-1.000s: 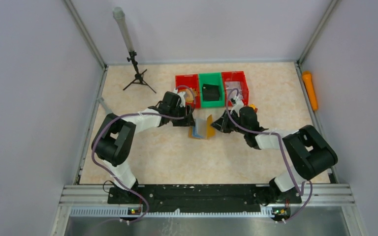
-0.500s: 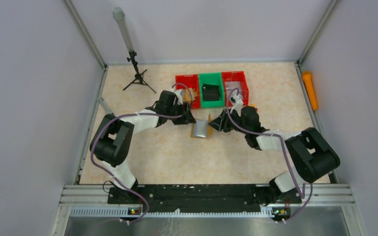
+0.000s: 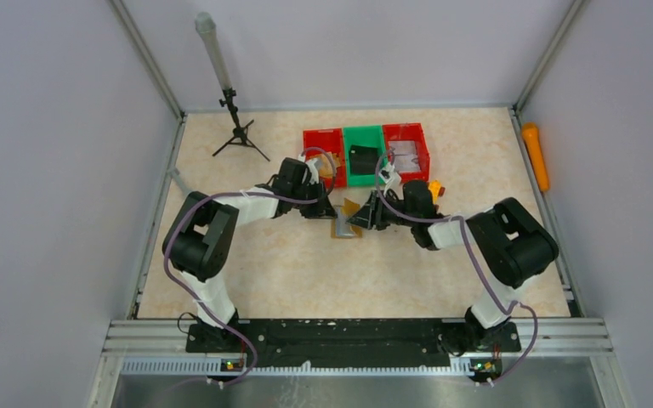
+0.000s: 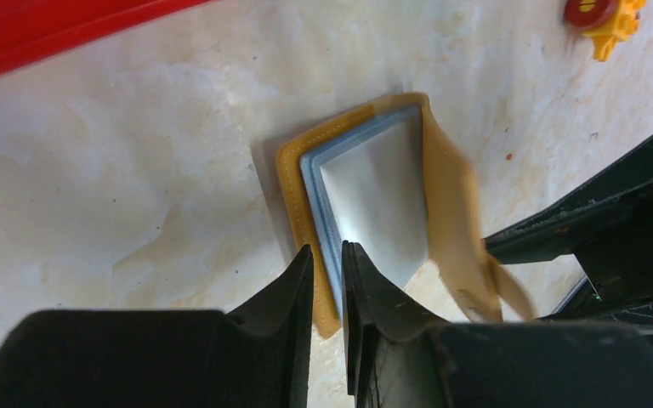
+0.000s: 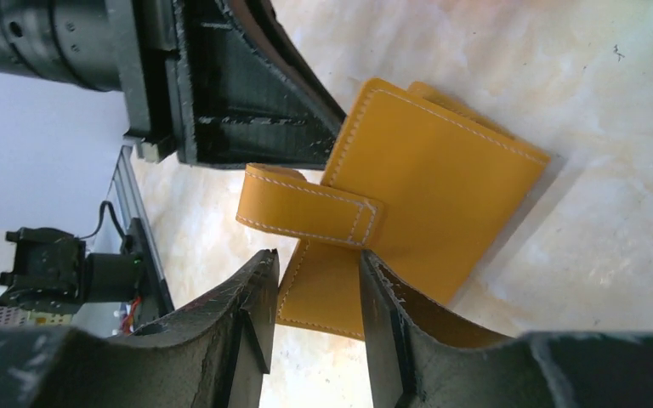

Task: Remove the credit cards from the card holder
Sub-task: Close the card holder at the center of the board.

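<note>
At mid-table (image 3: 247,255), at six o'clock from the green bin (image 3: 364,129): the card holder (image 4: 374,204), propped half open like a small tent. One leaf flat on the surface, the other raised and leaning toward nine o'clock, over the flat leaf. Mustard-brown leather-like skin with pale stitching along the edges, and a short strap tab (image 5: 306,208) folded across the outer face. Inside, a smooth grey sheen, with thin blue-grey layers stepped within the rim: pocket lips or card edges, not to be told apart. No credit cards seen lying loose beside it, and none clearly made out inside. From ten o'clock, the left gripper (image 4: 327,251), fingers drawn almost together on the near rim of the flat leaf, pinning it. From three o'clock, the right gripper (image 5: 316,257), fingers apart, tips by the outer face of the raised leaf just under the tab, pushing rather than pinching by the look of it. Step in hand, by judgement: folding the holder shut while steadying it. Next: keep the flat leaf clamped, fold the raised leaf down over it, closing the holder. Slick lining and thin stiff cards, so probably little to bite on. Farther out at two o'clock, a yellow toy block (image 3: 433,186) with a red end; red bins (image 3: 323,133) on either side of the green one.
</note>
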Robot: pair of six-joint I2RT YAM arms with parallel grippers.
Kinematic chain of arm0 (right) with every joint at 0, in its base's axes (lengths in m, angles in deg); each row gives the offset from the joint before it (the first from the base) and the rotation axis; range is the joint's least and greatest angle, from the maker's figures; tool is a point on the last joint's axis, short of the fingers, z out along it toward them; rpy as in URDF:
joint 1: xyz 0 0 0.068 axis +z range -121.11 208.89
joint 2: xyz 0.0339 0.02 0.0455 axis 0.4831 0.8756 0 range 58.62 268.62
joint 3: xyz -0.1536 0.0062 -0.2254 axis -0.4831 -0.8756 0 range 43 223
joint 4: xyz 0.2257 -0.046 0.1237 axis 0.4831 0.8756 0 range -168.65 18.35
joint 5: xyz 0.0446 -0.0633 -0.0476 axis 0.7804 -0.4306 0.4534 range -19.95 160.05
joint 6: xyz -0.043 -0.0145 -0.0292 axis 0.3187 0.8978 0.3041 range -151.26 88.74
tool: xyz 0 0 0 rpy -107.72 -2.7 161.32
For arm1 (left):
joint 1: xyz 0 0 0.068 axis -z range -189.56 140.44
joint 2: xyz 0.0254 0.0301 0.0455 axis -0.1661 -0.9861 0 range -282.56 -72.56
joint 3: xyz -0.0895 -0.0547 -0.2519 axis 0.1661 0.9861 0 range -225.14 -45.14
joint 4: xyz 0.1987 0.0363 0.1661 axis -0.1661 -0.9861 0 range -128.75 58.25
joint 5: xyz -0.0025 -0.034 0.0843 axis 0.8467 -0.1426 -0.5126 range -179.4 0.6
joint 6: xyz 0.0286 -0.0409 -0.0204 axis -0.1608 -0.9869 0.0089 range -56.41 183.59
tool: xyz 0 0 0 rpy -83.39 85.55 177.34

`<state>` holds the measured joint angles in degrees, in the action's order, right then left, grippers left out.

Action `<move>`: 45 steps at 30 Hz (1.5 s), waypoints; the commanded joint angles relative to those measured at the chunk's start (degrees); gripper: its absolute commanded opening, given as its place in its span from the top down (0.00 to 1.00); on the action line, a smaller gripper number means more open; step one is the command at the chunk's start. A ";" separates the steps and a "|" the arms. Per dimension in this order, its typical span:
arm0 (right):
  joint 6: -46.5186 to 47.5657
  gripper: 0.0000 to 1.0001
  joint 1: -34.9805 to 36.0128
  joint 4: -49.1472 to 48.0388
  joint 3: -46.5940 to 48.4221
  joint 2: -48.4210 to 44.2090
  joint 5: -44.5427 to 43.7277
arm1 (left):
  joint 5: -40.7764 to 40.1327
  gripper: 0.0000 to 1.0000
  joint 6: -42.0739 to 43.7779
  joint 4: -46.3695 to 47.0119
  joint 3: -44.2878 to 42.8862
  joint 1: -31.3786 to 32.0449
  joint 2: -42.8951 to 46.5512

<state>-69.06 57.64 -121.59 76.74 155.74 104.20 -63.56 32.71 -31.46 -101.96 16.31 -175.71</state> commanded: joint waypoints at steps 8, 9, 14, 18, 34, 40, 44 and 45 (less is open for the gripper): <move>8.93 0.58 3.72 20.15 10.66 5.73 -10.43 | -1.27 0.78 1.38 -2.62 -2.33 0.15 0.69; 10.08 0.59 4.18 22.31 11.81 6.13 -11.92 | -1.61 0.77 1.47 -2.80 -2.26 0.14 0.98; 11.66 0.64 4.89 25.30 12.82 5.80 -16.06 | -5.87 0.74 1.85 -2.84 -0.48 0.14 4.68; 14.23 0.64 5.77 28.73 13.64 4.40 -21.18 | -12.69 0.65 2.04 -2.79 1.59 0.06 9.03; 16.03 0.63 6.40 16.12 3.37 -10.17 -23.24 | -21.36 0.52 2.88 3.94 9.29 0.06 20.93; 18.73 0.61 6.40 11.62 -3.15 -19.58 -30.05 | -28.73 0.32 4.95 5.79 12.27 0.06 26.07; 21.08 0.55 6.38 9.98 -7.14 -25.87 -38.58 | -29.90 0.02 7.06 10.47 17.18 0.04 31.69; 21.77 0.52 6.40 9.97 -7.98 -27.32 -41.90 | -29.95 0.01 7.73 12.10 19.05 0.06 33.76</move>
<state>-51.12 63.65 -106.88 71.39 134.10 73.74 -90.57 37.59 -27.43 -87.45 16.35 -148.37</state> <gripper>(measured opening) 0.431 0.960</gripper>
